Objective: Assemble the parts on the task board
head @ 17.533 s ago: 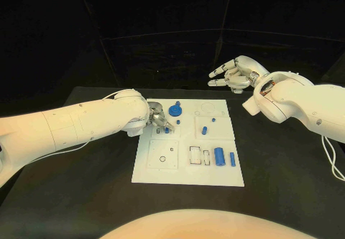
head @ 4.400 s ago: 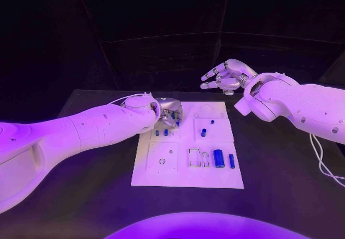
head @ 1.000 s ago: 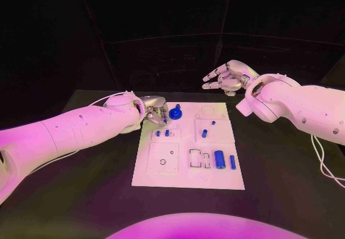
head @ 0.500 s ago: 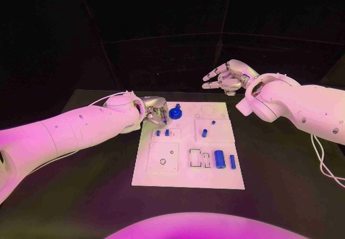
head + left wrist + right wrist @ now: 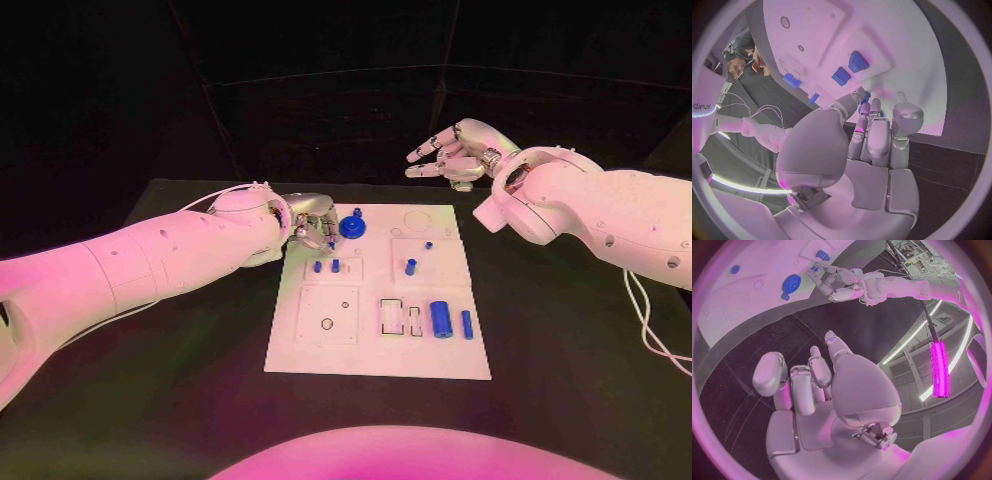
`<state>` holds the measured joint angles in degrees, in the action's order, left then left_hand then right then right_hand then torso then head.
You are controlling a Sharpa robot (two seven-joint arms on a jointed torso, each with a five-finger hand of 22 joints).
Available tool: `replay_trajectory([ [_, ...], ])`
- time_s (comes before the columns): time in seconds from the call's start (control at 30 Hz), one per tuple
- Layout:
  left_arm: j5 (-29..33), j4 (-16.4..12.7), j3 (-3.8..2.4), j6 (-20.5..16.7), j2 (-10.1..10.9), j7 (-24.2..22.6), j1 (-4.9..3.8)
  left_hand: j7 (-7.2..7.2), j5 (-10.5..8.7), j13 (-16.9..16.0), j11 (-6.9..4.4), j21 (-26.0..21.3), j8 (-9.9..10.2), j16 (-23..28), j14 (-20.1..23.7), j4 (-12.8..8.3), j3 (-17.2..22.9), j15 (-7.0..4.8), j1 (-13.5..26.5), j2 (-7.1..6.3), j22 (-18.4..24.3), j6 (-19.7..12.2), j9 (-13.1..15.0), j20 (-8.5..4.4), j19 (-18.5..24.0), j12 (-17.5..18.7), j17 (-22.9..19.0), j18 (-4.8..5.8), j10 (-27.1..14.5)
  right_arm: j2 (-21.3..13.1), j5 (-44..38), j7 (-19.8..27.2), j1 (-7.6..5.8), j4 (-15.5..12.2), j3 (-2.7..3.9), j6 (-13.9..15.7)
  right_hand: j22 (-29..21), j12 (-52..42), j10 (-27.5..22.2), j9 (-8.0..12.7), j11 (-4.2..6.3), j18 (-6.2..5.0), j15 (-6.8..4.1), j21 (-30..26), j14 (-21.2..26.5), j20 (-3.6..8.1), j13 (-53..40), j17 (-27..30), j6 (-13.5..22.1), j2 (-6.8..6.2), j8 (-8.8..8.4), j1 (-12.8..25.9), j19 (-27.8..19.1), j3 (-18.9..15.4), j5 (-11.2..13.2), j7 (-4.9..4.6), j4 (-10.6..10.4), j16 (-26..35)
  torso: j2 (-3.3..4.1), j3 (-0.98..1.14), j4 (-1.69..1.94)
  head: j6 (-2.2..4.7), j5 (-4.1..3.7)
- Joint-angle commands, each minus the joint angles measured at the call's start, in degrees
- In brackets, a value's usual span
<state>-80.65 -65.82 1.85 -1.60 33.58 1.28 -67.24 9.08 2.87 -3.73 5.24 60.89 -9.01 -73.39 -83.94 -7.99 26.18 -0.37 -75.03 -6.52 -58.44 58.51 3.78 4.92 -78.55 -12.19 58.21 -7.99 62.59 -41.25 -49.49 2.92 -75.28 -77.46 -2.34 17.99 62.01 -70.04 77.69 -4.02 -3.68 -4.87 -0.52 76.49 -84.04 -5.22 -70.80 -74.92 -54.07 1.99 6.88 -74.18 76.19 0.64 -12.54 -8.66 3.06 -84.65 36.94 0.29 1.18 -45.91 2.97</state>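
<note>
The white task board lies mid-table. My left hand hovers at its far left corner, beside a round blue knob. In the left wrist view the left hand curls its fingers in and pinches a small blue part at the fingertips. Just nearer me stand two short blue pegs, which the wrist view shows as pegs. My right hand is raised beyond the table's far edge, fingers apart and holding nothing; it appears as the right hand in its own view.
More blue parts sit on the board: a peg in the middle, a tiny one behind it, a thick cylinder and a slim one at the right. Black table surrounds the board.
Over the last second nothing has visibly moved. Some seconds ago the left hand was over the blue knob; it now sits just left of it. A second short peg stands where one stood.
</note>
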Motion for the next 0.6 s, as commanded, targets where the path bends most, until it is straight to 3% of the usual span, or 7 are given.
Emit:
replay_trajectory([
  [0.03,0.0,0.1,-0.02,0.0,-0.1,0.3,-0.06,0.01,-0.12,0.1,0.14,-0.1,0.3,0.2,-0.6,0.0,-0.3,0.50,0.5,-0.35,0.1,-0.5,-0.1,0.57,0.0,0.3,-0.2,1.15,-0.6,0.0,-0.1,0.5,-0.11,0.0,0.03,-0.2,-0.1,0.2,-0.4,0.1,0.10,-0.83,-0.26,-0.3,-3.3,-0.14,0.1,-2.2,-0.1,0.40,0.17,0.0,-0.4,-0.3,-0.4,-0.07,0.0,0.4,0.01,-0.01,0.00,0.05,-0.08],
  [0.6,0.0,0.1,-0.02,-0.1,0.3,0.4,-0.06,0.19,-0.12,0.0,0.41,-0.7,1.4,0.5,-0.4,0.1,-0.7,0.73,0.8,-0.77,0.6,-1.9,-0.1,0.94,0.4,1.1,-1.0,0.91,-1.6,0.0,-0.1,0.1,-0.11,0.4,0.03,-0.4,-0.4,0.5,-0.6,0.1,0.09,-0.89,-0.25,-0.5,-3.2,-0.14,0.4,-1.9,0.0,0.45,0.17,-0.1,-0.6,-0.4,-0.4,-0.09,0.1,0.5,-0.02,-0.02,0.01,-0.02,-0.09],
])
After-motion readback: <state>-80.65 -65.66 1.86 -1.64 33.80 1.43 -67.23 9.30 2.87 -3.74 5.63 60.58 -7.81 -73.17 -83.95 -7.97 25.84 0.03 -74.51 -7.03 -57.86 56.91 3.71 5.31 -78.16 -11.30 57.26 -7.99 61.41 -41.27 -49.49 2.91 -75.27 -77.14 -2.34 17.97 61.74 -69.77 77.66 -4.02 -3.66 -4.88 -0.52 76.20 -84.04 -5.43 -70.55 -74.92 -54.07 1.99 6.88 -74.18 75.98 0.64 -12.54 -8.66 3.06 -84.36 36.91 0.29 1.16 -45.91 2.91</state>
